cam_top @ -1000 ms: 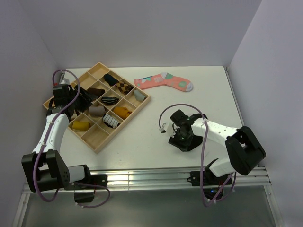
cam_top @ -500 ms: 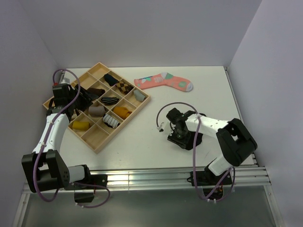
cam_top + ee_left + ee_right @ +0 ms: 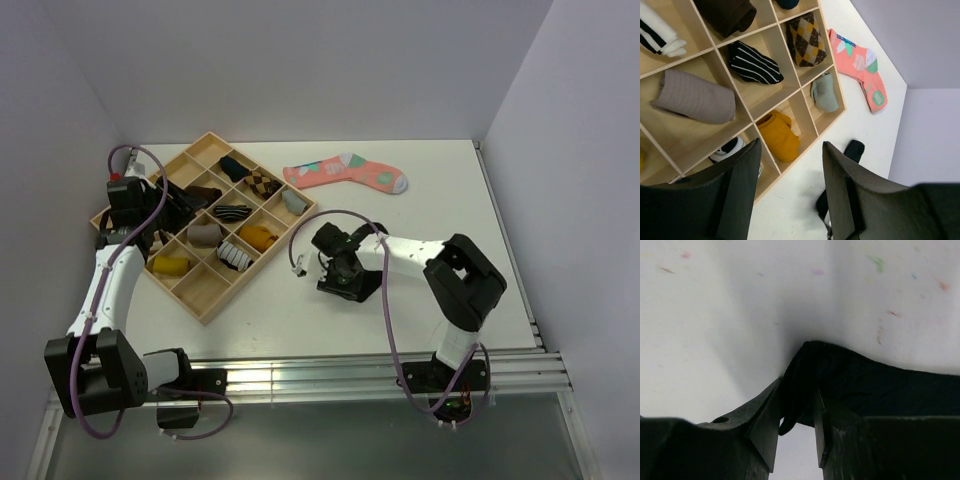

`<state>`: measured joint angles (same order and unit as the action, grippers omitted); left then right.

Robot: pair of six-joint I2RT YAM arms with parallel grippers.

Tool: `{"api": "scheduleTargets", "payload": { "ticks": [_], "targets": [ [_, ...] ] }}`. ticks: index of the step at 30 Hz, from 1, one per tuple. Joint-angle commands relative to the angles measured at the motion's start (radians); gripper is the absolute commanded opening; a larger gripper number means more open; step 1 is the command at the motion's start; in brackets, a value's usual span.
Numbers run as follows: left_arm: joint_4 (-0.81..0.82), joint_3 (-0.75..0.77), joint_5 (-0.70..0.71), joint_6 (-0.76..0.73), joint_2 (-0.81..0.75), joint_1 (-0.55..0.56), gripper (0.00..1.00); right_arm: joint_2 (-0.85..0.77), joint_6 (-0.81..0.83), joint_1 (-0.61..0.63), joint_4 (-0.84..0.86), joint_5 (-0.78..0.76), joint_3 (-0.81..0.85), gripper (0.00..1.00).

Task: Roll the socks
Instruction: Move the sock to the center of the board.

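Black sock [image 3: 865,385] pinched at its edge by the right gripper [image 3: 796,407] — lying on the table [image 3: 440,200].
Only a thin fold is caught — it could be lost once rolling is begun; left gripper [image 3: 791,147] is seen apart, empty, over the tray [image 3: 252,270].

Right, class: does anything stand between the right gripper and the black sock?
Nothing visible does. The right gripper has a fold of the black sock pinched between its fingers, on bare table. The tray sits apart, off to the left.
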<state>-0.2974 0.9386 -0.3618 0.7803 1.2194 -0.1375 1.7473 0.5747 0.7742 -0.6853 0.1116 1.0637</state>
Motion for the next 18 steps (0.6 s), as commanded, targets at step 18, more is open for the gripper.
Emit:
{"api": "scheduleTargets", "payload": {
  "ticks": [18],
  "targets": [
    [0.125, -0.087, 0.015, 0.034, -0.054, 0.130, 0.56, -0.192, -0.073, 0.048, -0.026, 0.019, -0.041, 0.68]
  ]
}}
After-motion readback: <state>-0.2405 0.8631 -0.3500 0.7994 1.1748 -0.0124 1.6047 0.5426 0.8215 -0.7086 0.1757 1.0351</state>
